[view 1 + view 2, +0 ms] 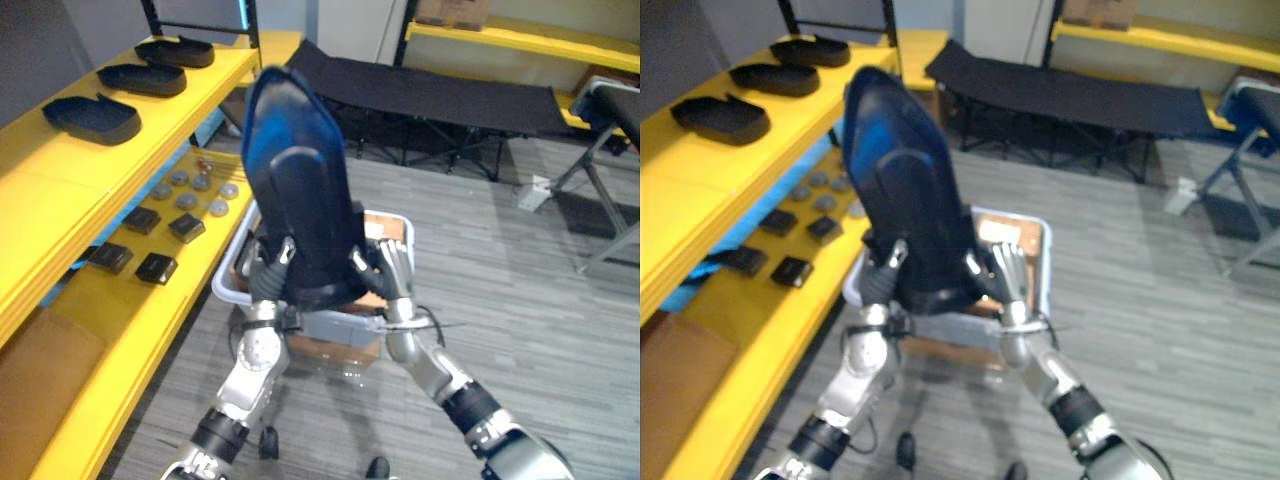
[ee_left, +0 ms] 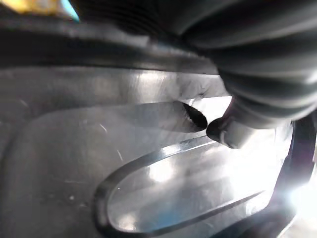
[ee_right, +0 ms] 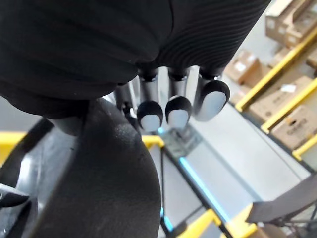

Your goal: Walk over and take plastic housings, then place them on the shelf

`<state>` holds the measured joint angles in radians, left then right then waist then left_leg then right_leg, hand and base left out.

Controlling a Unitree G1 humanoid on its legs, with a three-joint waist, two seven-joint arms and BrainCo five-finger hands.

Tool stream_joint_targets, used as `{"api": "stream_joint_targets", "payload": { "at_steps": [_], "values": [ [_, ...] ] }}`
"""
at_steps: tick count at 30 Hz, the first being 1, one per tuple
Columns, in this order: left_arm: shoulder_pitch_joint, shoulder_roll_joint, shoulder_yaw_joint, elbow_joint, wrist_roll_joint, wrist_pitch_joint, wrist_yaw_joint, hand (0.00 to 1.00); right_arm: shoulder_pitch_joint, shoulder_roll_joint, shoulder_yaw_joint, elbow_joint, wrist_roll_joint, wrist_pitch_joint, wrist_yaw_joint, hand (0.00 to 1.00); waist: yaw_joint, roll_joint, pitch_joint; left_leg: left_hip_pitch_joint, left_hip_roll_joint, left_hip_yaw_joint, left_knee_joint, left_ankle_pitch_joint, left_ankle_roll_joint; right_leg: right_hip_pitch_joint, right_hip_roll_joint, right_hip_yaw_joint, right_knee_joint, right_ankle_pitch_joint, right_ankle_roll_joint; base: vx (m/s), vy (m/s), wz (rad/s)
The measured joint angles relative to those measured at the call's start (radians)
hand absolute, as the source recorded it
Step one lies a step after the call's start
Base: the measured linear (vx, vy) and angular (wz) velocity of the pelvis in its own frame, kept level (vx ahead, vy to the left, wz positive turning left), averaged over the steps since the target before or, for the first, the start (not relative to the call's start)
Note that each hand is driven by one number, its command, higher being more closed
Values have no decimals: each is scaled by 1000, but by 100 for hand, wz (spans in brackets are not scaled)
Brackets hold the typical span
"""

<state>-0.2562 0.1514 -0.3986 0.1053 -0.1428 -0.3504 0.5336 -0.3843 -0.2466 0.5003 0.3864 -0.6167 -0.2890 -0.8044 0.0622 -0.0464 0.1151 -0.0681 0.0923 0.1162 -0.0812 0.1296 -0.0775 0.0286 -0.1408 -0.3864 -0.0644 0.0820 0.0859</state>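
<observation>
**Both hands press a housing upright between them**

Left hand (image 1: pixel 268 268) and right hand (image 1: pixel 392 270) squeeze the lower end of a large dark plastic housing (image 1: pixel 300 190) from either side. Their fingers are fairly straight and point up along its edges, not curled round it. The left wrist view shows a dark fingertip (image 2: pixel 218 130) touching the housing's glossy surface. In the right wrist view, a row of straight fingers (image 3: pixel 177 110) lies just beside its rounded edge.

The housing stands nearly upright, narrow end up, held in the air above a pale bin (image 1: pixel 228 285) on the grey floor (image 1: pixel 500 290). Cardboard (image 1: pixel 385 225) lies inside the bin.

A yellow shelf (image 1: pixel 60 190) runs along the robot's left. Three more dark housings (image 1: pixel 92 118) lie in a row on its upper level. Small black blocks (image 1: pixel 142 219) and grey discs (image 1: pixel 200 190) lie on the level below. A black folding cot (image 1: pixel 430 95) stands well beyond the bin.
</observation>
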Motion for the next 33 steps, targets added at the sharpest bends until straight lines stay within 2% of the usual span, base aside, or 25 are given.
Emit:
{"api": "stream_joint_targets", "payload": {
  "at_steps": [3, 4, 5, 9, 14, 19, 21, 24, 27, 30, 33],
  "values": [
    [-29, 6, -17, -9, 5, 61, 14, 100, 17, -1, 4, 1, 36, 2, -1, 100, -16, 0, 0, 0, 0, 2, 0, 0, 0, -1, 0, 2, -3, 3, 1, 3, 2, -2],
    [-31, 10, -17, -9, 6, 67, 14, 100, 18, -2, 4, 4, 37, 2, -1, 100, -18, 0, 0, 0, 0, 3, 0, 0, 0, -1, 0, 2, -4, 4, 1, 2, 2, -4],
    [-33, 17, -19, -9, 9, 73, 15, 100, 19, -5, 7, 10, 39, 2, -1, 0, -21, 0, 0, 0, 0, 4, 0, 0, 0, 0, 1, 4, -8, 7, 0, 3, 2, -5],
    [-56, 58, -40, -9, 38, 96, 18, 100, 25, -32, 51, 22, 59, 2, -1, 0, -22, 1, 0, 0, 1, 7, 0, 0, 0, -1, 2, 5, -15, 11, -2, 2, 1, -2],
    [-89, 75, -36, -10, 49, 97, 38, 100, 38, -58, 105, 36, 53, 1, -1, 0, -20, 1, 0, 0, 0, 7, 0, 0, 0, -3, 1, 5, -15, 11, -2, 0, 0, 0],
    [-107, 77, -5, -62, 242, 117, 114, 100, 66, -49, 119, 14, 84, -2, 1, 0, -22, 1, -1, 0, 1, 8, 0, 0, 0, -4, 2, 6, -15, 12, -2, 0, 0, 0],
    [-107, 77, 15, -98, 316, 143, 155, 100, 90, -48, 114, -42, 137, -21, 15, 0, -22, 1, -1, 0, 1, 9, 0, 0, 0, -4, 2, 8, -15, 12, -1, 0, 0, 0],
    [-104, 72, 92, -147, 434, 198, 220, 100, 151, -40, 79, -196, 257, -86, 77, 0, -22, 2, -1, 9, 0, 20, 0, 0, 0, -4, 1, 13, -11, 12, -2, 13, 3, -11],
    [-61, 75, 190, -159, 558, 263, 286, 100, 177, -33, -57, -370, 458, -158, 203, 0, -28, 9, -6, 32, -3, 43, 0, -9, 4, -3, -6, 37, 3, 5, -7, -5, 15, -21],
    [3, 77, 234, -157, 627, 299, 319, 100, 182, -37, -184, -444, 580, -177, 272, 0, -36, 17, -20, 34, -8, 58, -2, -12, 6, -13, -13, 55, 9, 4, -5, -20, 22, -11],
    [54, 79, 290, -110, 633, 308, 348, 100, 221, -38, -319, -494, 672, -175, 309, 0, -48, 21, -33, 37, -11, 64, -6, -12, 7, -15, -16, 62, 11, 1, 0, -10, 13, -7]
  ]
}}
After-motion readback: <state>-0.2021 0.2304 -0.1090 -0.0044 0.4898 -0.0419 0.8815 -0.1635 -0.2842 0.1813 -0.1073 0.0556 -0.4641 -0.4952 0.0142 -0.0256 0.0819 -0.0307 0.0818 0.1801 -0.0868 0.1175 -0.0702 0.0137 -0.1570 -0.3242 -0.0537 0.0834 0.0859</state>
